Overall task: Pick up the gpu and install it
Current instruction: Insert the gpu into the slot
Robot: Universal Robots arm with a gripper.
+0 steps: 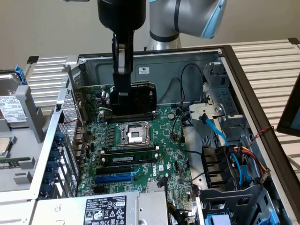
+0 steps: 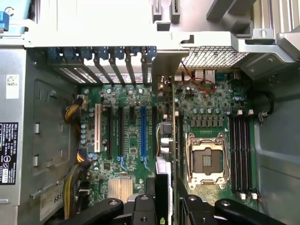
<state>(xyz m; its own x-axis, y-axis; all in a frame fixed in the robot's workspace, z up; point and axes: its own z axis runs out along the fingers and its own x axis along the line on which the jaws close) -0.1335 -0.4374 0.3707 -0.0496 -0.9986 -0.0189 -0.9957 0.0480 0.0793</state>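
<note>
The gpu (image 1: 143, 98), a glossy black card on a green board, hangs upright inside the open computer case, above the green motherboard (image 1: 161, 140). My gripper (image 1: 123, 101) reaches down from above and is shut on the card's end nearest the exterior view's left. In the wrist view the gpu (image 2: 165, 136) shows edge-on, its silver bracket toward the case's slot openings, with my gripper (image 2: 165, 199) clamped on it. The card floats between the blue expansion slot (image 2: 143, 131) and the empty CPU socket (image 2: 206, 159), clear of the board.
The blue slot (image 1: 115, 178) lies near the power supply (image 1: 122, 208). A memory stick (image 1: 129, 158) sits beside the CPU socket (image 1: 132, 133). Loose cables (image 1: 234, 159) and drive cages fill the exterior view's right. A hard drive (image 1: 11, 105) rests outside the case.
</note>
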